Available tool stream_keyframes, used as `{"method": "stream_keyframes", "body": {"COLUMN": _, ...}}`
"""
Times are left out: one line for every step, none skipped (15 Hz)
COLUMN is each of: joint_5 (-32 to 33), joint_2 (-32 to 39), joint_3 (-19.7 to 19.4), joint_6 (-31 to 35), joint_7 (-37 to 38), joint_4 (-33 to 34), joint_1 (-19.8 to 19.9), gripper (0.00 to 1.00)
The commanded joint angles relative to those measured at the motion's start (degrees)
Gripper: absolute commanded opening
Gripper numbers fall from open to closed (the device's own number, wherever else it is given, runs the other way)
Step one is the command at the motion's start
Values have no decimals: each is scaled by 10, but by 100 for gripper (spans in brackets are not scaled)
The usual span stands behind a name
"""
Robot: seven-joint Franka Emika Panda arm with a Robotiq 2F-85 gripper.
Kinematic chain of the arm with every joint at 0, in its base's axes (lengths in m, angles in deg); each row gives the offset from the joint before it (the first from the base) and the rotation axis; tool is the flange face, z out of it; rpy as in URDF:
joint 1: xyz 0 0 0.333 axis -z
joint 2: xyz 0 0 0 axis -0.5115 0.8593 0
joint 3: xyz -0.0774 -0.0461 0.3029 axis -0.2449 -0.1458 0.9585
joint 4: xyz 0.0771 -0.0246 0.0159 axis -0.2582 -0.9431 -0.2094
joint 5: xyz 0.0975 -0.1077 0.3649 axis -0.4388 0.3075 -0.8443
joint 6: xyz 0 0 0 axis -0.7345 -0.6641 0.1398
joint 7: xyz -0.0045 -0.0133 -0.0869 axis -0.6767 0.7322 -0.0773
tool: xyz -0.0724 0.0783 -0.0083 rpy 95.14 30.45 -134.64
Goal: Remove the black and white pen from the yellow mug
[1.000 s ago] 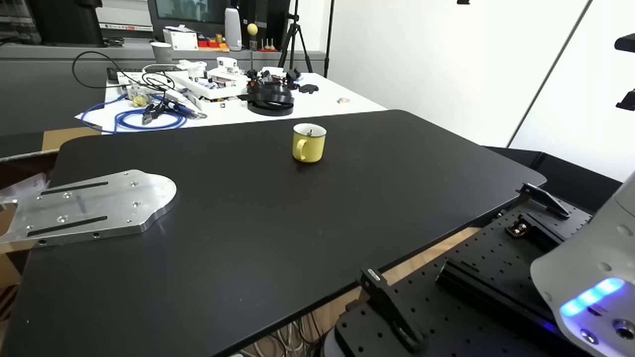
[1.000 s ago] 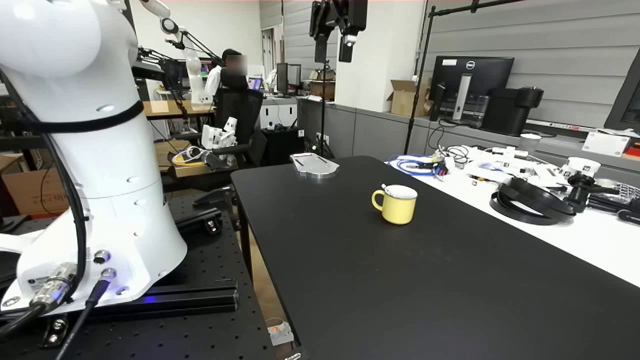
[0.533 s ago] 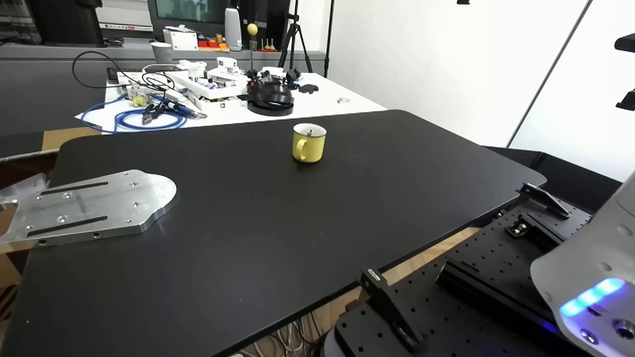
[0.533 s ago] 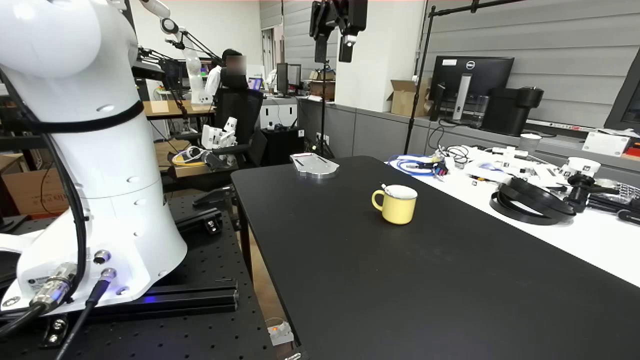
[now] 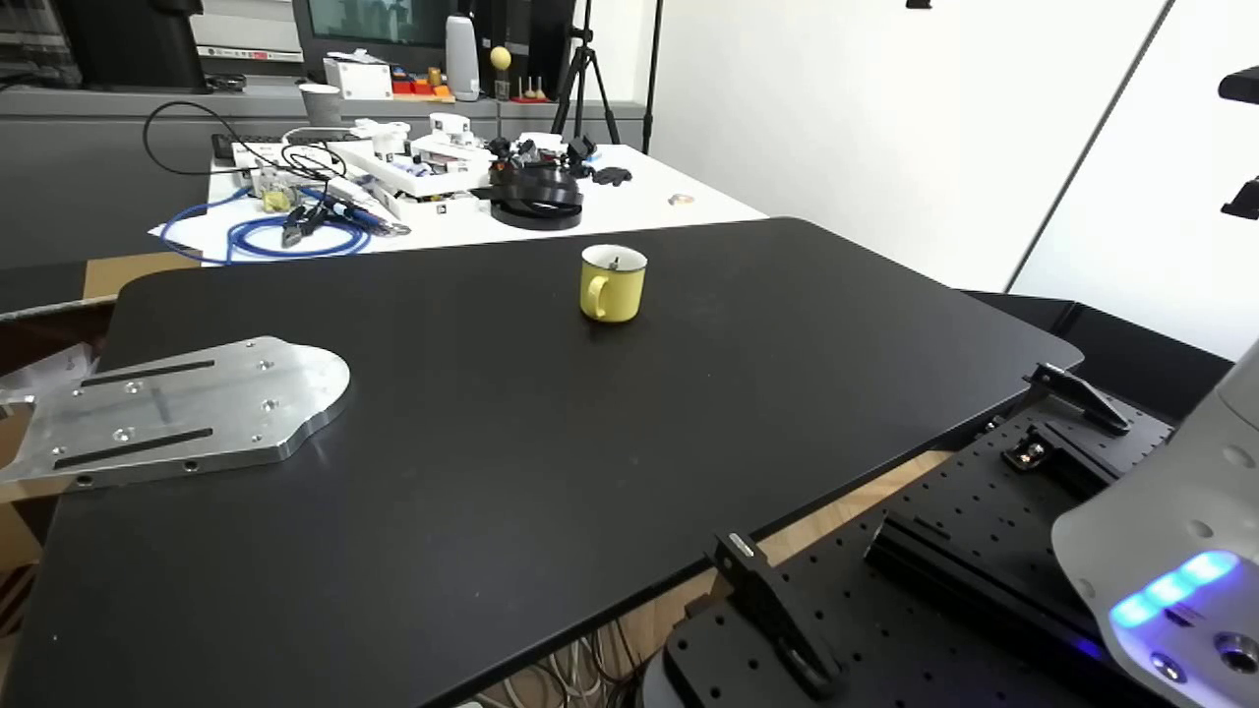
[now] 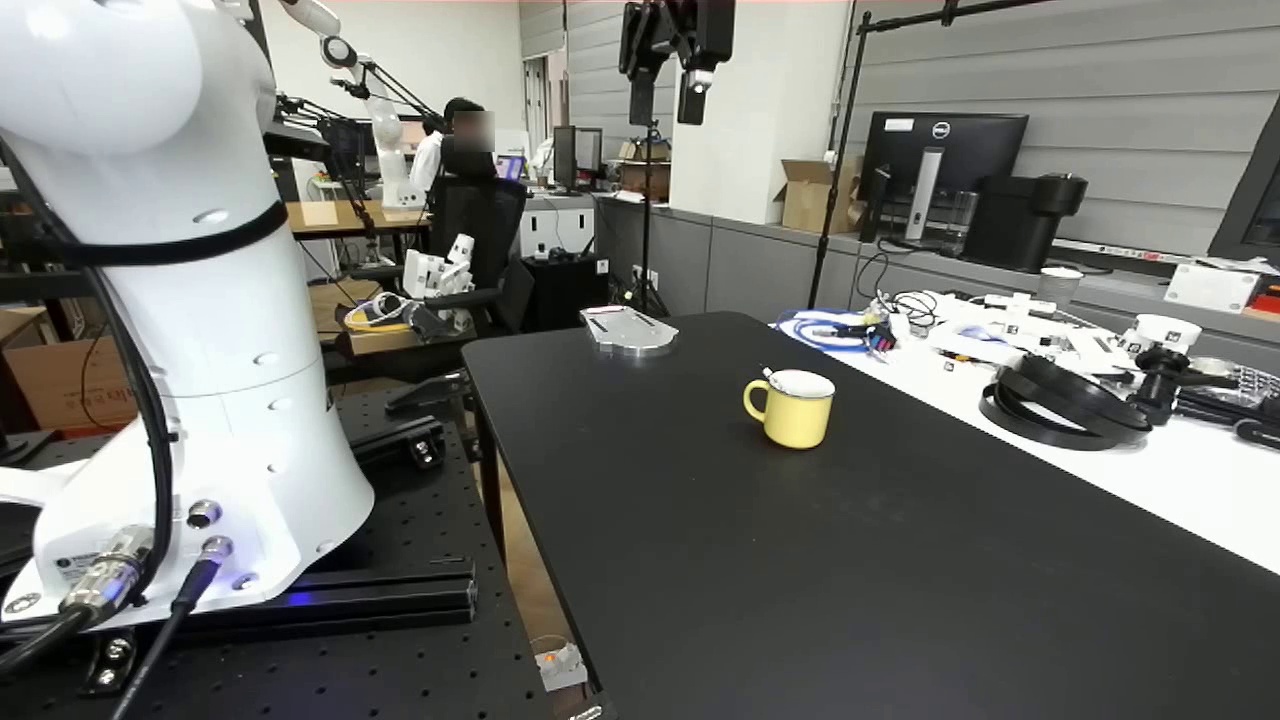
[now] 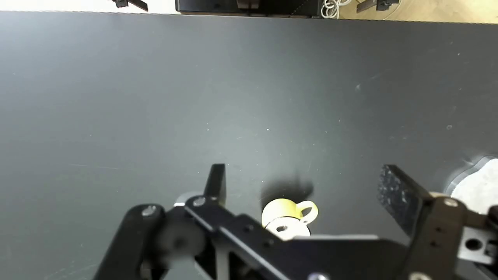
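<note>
Black table [image 5: 511, 442] | my pincer [image 7: 304, 169] gaping, empty | I'd pinch black-and-white pen [image 6: 769, 375] above yellow mug [image 6: 798, 418] rim, lift straight

Exterior views angled down across black table [image 5: 511, 442], wrist view facing down past claw [image 7: 304, 167], yellow mug [image 6: 798, 418] in all three

A robotics lab was indicated by a robot arm [image 6: 230, 330] on a perforated plate [image 6: 420, 650] and a second arm [image 6: 388, 140] far beyond.
</note>
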Motion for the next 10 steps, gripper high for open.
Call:
{"method": "stream_keyframes", "body": {"joint_5": 2, "joint_2": 0, "joint_3": -4, "joint_6": -1, "joint_7": 2, "joint_4": 1, "joint_1": -5, "gripper": 100}}
{"method": "stream_keyframes", "body": {"joint_5": 5, "joint_2": 16, "joint_3": -4, "joint_6": -2, "joint_7": 1, "joint_4": 12, "joint_1": -4, "gripper": 100}}
{"method": "stream_keyframes", "body": {"joint_5": 4, "joint_2": 28, "joint_3": -4, "joint_6": 3, "joint_7": 1, "joint_4": 18, "joint_1": -5, "gripper": 100}}
{"method": "stream_keyframes", "body": {"joint_5": 5, "joint_2": 48, "joint_3": -4, "joint_6": 8, "joint_7": 0, "joint_4": 30, "joint_1": -5, "gripper": 100}}
{"method": "stream_keyframes", "body": {"joint_5": 3, "joint_2": 63, "joint_3": -6, "joint_6": 13, "joint_7": -6, "joint_4": 39, "joint_1": -6, "gripper": 100}}
{"method": "stream_keyframes", "body": {"joint_5": 5, "joint_2": 84, "joint_3": -6, "joint_6": 20, "joint_7": -7, "joint_4": 52, "joint_1": -6, "gripper": 100}}
{"method": "stream_keyframes", "body": {"joint_5": 4, "joint_2": 105, "joint_3": -7, "joint_6": 27, "joint_7": -10, "joint_4": 65, "joint_1": -6, "gripper": 100}}
{"method": "stream_keyframes", "body": {"joint_5": 4, "joint_2": 127, "joint_3": -8, "joint_6": 35, "joint_7": -12, "joint_4": 81, "joint_1": -5, "gripper": 100}}
{"method": "stream_keyframes", "body": {"joint_5": 2, "joint_2": 150, "joint_3": -10, "joint_6": 37, "joint_7": -16, "joint_4": 99, "joint_1": -5, "gripper": 100}}
{"method": "stream_keyframes", "body": {"joint_5": 2, "joint_2": 172, "joint_3": -11, "joint_6": 40, "joint_7": -18, "joint_4": 118, "joint_1": -4, "gripper": 100}}
